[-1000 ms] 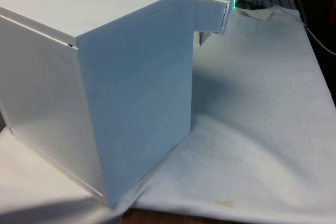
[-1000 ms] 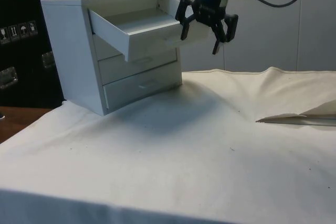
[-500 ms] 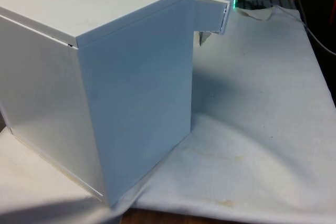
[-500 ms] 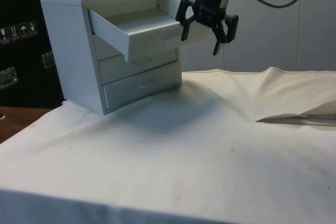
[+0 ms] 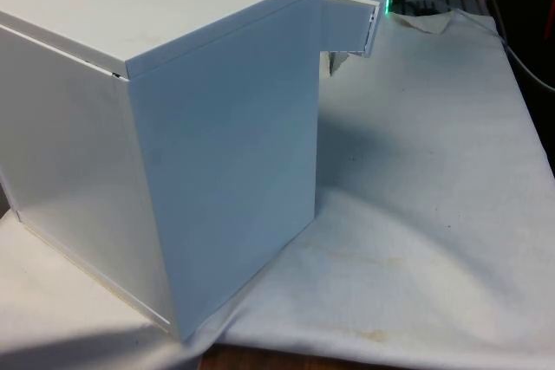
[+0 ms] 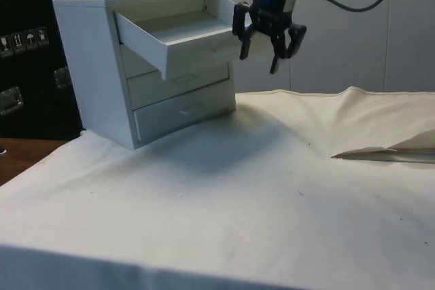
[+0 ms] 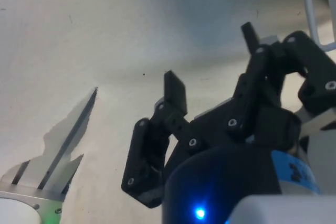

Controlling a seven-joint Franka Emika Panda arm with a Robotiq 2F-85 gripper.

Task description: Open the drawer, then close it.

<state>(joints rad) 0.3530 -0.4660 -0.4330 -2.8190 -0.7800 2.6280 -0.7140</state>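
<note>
A: Where does the chest of drawers [image 6: 146,66] stand?

B: In the side view, at about ten o'clock on the white cloth [image 6: 258,195], with its four drawer fronts turned toward the gripper. In the front view the chest [image 5: 165,127] turns its plain back and side to the camera.

A: And the top drawer [image 6: 180,39]?

B: Pulled well out. From the side its inside looks bare, white walls and floor and nothing lying in it that I can make out. In the front view the end of the top drawer [image 5: 351,28] juts out past the chest at roughly one o'clock. The three lower drawers [image 6: 180,96] sit flush and shut.

A: The gripper [image 6: 266,49]?

B: It hangs in the air at the outer end of the open drawer, around twelve o'clock in the side view, fingers spread apart with nothing between them. In the wrist view the gripper [image 7: 210,66] shows the same: black fingers [image 7: 175,94] parted over the cloth, holding nothing.

A: The surface and room?

B: The cloth is wrinkled, with a raised fold [image 6: 380,154] at three o'clock from the side. Dark cabinets [image 6: 27,45] stand behind the chest, and a pale wall [image 6: 340,32] behind the gripper.
</note>
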